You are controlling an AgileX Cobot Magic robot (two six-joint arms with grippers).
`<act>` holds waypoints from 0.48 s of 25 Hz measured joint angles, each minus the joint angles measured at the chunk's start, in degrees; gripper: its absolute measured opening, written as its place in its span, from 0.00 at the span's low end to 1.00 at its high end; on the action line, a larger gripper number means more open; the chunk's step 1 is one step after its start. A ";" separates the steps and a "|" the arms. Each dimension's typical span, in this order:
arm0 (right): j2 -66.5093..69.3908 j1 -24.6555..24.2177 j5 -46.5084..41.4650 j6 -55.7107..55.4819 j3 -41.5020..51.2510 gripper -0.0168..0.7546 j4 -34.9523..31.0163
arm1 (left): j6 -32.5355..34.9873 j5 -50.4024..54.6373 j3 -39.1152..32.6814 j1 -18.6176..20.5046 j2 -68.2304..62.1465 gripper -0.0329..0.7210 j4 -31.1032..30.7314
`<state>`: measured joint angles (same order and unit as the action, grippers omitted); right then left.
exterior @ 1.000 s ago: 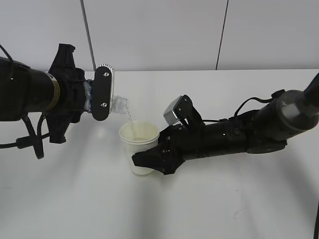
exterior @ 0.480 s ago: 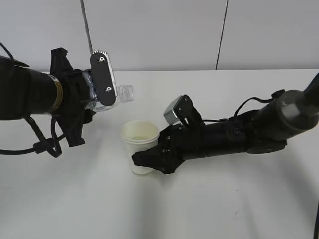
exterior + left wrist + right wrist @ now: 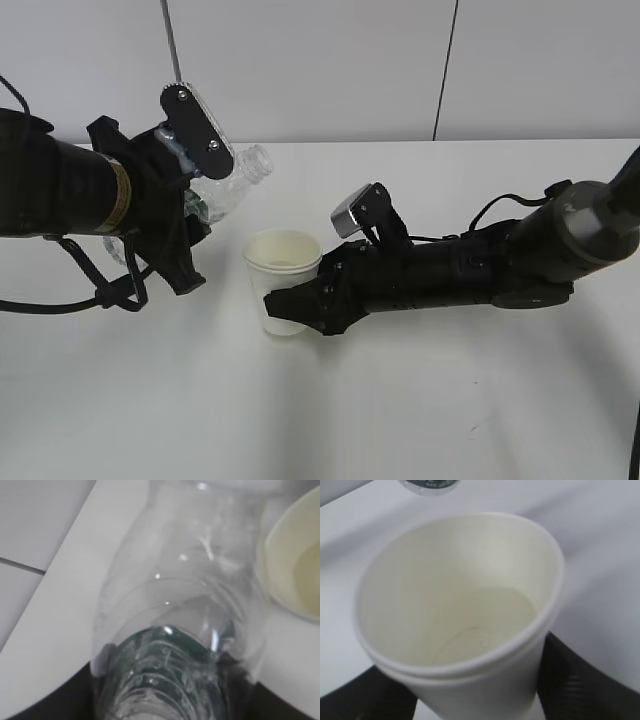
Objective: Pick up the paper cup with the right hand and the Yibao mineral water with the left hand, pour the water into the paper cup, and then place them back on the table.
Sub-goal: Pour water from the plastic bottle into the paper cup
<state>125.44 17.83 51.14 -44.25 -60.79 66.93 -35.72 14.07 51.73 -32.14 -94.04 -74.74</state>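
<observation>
Fig.: pour stage, seen from the room. Left gripper (image 3: 197, 165) has its fingers clamped on the Yibao mineral water (image 3: 228, 182), held above the worktop (image 3: 420, 400) w/ neck tilted up and to the right, mouth just left of and above the paper cup (image 3: 283, 292). No stream shows betw. bottle and cup. Left wrist view: bottle (image 3: 180, 630) still holds a good amount of water, surface line showing inside; cup rim (image 3: 292, 560) at right edge. Right gripper (image 3: 300, 308) has fingers closed round the cup's lower wall; whether the cup base touches the worktop or hangs just off it can't be told. Right wrist view: cup (image 3: 457, 610) upright, shallow pool of liquid at the bottom.

Progress, as judged: both pick-ups done, water is in the cup, so the pour appears finished or close to it. Left to do: set bottle upright on the worktop, set cup down, release both.
</observation>
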 joint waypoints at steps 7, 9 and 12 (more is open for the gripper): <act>0.10 0.00 -0.93 0.00 0.00 0.68 -4.02 | -3.14 -0.12 0.00 0.00 0.00 0.51 2.79; 0.10 0.00 -2.44 0.00 0.00 0.68 -5.50 | -3.84 -0.55 0.00 0.00 0.00 0.51 2.90; 0.10 0.00 -4.03 0.00 0.00 0.68 -6.85 | -5.19 -2.39 0.00 0.62 0.00 0.51 2.96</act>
<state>125.54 17.83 47.11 -44.25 -60.79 60.08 -40.91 11.67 51.73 -31.52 -94.04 -71.79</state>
